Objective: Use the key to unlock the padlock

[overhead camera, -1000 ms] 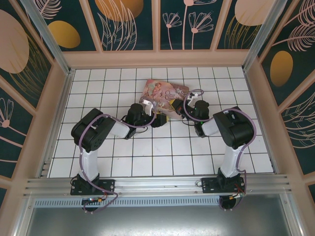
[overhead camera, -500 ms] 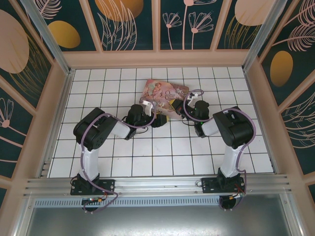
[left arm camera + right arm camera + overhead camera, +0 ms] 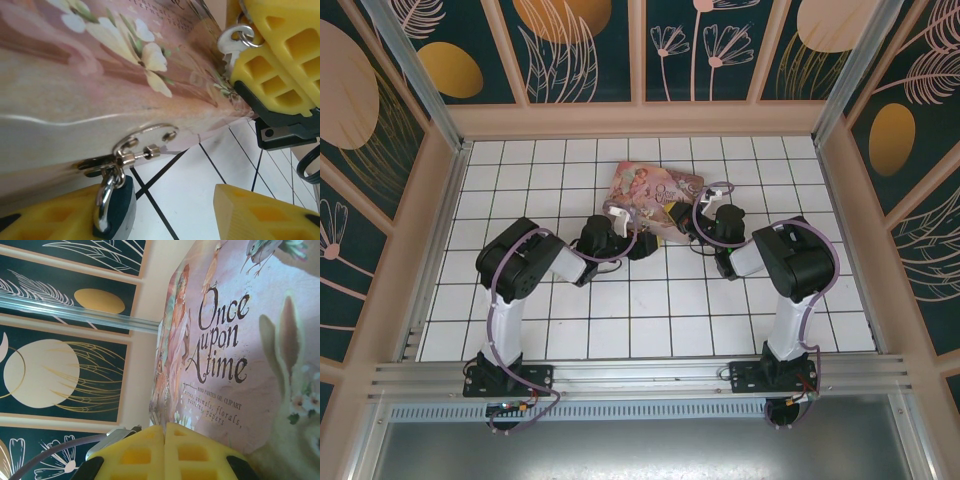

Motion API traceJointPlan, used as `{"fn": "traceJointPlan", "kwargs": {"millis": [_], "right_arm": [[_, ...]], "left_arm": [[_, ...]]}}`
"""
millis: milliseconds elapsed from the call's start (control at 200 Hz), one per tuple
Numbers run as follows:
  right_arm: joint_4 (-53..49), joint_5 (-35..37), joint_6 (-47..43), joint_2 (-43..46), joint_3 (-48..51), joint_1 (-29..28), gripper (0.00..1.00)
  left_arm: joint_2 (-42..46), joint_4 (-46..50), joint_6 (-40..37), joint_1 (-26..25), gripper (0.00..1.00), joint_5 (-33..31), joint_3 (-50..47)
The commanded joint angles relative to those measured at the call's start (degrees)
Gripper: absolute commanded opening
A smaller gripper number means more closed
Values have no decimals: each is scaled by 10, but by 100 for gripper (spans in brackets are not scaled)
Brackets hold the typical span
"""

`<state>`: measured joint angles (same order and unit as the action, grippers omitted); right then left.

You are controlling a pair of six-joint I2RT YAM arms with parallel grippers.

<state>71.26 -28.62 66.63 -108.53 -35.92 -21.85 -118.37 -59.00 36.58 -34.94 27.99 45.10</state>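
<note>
the padlock [image 3: 119, 210] hangs by its shackle from the hasp [image 3: 125, 156] on the side wall of the pink tin box [image 3: 75, 75], low over the white tiled worktop [image 3: 195, 185]. the left pincer [image 3: 160, 212] sits against that same wall of the box with its fingers apart, one finger [image 3: 50, 222] touching the padlock. over the box's lid the right pincer [image 3: 165, 440] has its fingers pressed together on the key [image 3: 229, 45], whose ring [image 3: 246, 33] shows beside them
</note>
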Motion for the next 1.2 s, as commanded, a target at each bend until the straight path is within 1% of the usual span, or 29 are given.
{"fn": "traceJointPlan", "kwargs": {"millis": [0, 240, 470, 651, 941, 986, 1151, 1196], "right_arm": [[2, -9, 2, -13, 9, 0, 0], [3, -9, 2, -13, 11, 1, 0], [4, -8, 3, -14, 13, 1, 0], [6, -9, 3, -15, 15, 0, 0], [12, -13, 5, -11, 16, 1, 0], [12, -15, 5, -7, 16, 2, 0], [-20, -25, -13, 48, 14, 3, 0], [-40, -28, -23, 74, 17, 3, 0]], "left_arm": [[-6, -34, 6, -2, 54, -8, 6], [-4, -33, 7, -2, 45, -12, 8], [-10, -29, 6, -2, 42, -19, 13], [-18, -26, 9, -1, 36, -24, 22], [-21, -27, 19, 2, 19, -26, 29], [-21, -27, 24, 4, 14, -24, 30], [-8, -29, 65, 8, 0, -9, 29], [-1, -22, 80, 9, 0, -6, 31]]}}
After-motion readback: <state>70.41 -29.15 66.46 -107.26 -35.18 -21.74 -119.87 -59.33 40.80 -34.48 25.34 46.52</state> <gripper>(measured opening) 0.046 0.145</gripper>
